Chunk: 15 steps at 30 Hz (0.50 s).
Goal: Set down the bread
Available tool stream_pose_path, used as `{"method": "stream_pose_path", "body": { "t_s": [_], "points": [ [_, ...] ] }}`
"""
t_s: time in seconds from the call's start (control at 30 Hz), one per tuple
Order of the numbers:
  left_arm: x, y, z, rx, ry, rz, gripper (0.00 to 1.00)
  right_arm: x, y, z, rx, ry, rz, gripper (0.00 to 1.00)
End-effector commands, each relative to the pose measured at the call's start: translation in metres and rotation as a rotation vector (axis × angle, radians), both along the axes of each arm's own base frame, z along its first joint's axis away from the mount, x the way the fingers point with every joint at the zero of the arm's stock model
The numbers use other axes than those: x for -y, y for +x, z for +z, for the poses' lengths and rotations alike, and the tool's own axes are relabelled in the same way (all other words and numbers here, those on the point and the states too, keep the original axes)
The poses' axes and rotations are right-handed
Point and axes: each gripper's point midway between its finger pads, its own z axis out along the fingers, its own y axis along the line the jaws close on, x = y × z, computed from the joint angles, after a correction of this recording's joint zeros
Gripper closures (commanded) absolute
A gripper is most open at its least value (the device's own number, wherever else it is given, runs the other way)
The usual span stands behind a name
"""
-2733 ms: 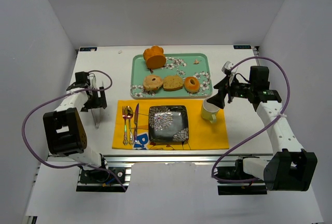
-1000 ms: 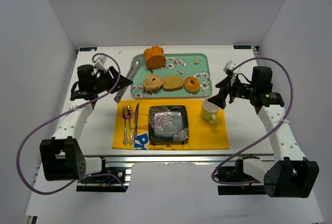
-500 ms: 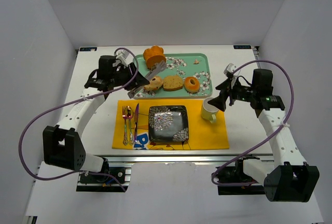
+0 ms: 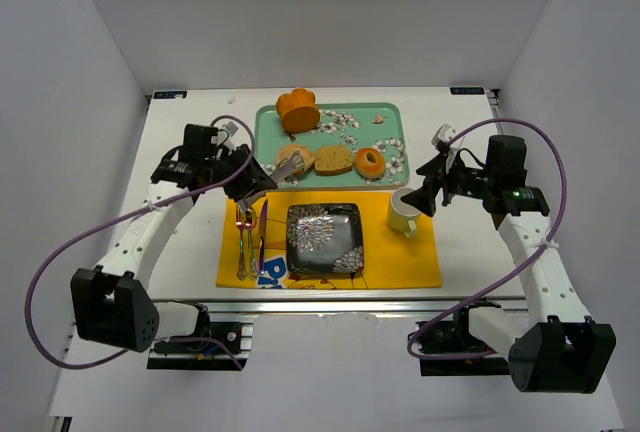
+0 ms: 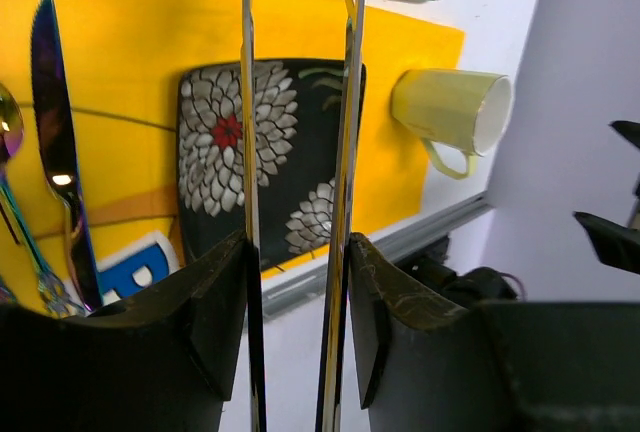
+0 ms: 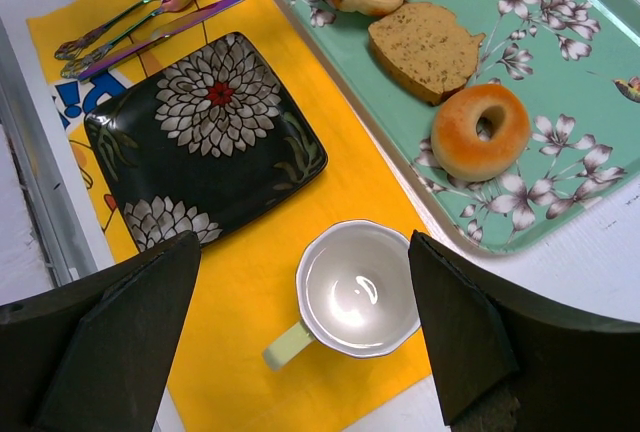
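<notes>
A brown bread slice [image 4: 333, 159] [image 6: 425, 49] lies on the teal floral tray [image 4: 385, 117], between a pale bagel [image 4: 299, 164] and a glazed ring [image 4: 370, 162]. My left gripper [image 4: 250, 180] [image 5: 298, 252] is shut on metal tongs [image 4: 284, 165] [image 5: 346, 102]. The two tong arms stand slightly apart and reach over the tray's left end by the pale bagel; their tips are out of the left wrist view. My right gripper [image 4: 428, 187] [image 6: 302, 252] hangs open above the yellow-green cup [image 4: 404, 214] [image 6: 358, 287]. The black flowered plate [image 4: 325, 239] [image 6: 200, 132] holds nothing.
An orange ridged cake [image 4: 297, 109] sits at the tray's far left corner. A yellow placemat [image 4: 400, 257] carries the plate, the cup and the cutlery [image 4: 250, 237] at its left side. White walls close in the table on both sides.
My left arm swung the tongs from the table's left side over to the tray, then drew back and lower toward the pale bagel. The right arm has barely moved.
</notes>
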Motion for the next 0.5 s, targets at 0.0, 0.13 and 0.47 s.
{"method": "stream_pose_path", "body": {
  "t_s": [0.0,0.13,0.47],
  "points": [
    [-0.003,-0.018,0.014,-0.047,-0.103,0.063,0.48,0.001,-0.002,0.003,0.022,0.001,-0.001,0.11],
    [-0.025,-0.021,0.011,-0.102,-0.183,0.172,0.50,0.001,-0.003,0.001,0.018,0.003,0.001,0.11],
    [-0.039,-0.004,-0.002,-0.217,-0.362,0.295,0.51,0.001,-0.004,-0.002,0.014,0.005,-0.004,0.11]
  ]
}}
